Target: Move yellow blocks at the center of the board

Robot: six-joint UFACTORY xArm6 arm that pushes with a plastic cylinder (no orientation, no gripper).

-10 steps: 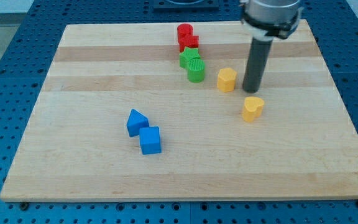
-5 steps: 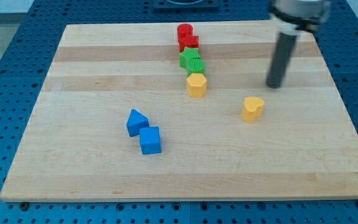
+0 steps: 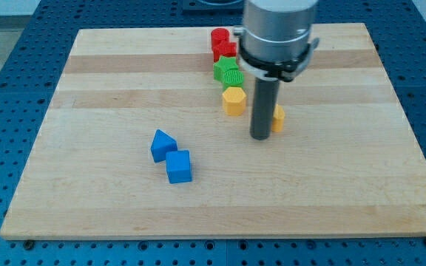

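Note:
A yellow hexagonal block [image 3: 233, 100] stands just below the green blocks near the board's middle. A second yellow block [image 3: 278, 118] peeks out from behind the right side of my rod; most of it is hidden and its shape cannot be made out. My tip [image 3: 261, 136] rests on the board, touching or nearly touching that second yellow block on its left side, and lies to the lower right of the hexagonal one.
Two green blocks [image 3: 228, 72] and two red blocks [image 3: 221, 43] form a column above the yellow hexagon. A blue triangular block [image 3: 162, 144] and a blue cube [image 3: 178, 167] sit at the lower left. The wooden board [image 3: 87, 89] lies on a blue pegboard.
The hexagonal yellow block went left to under the green blocks. My rod swung right, then came back left to the other yellow block, which moved up-left.

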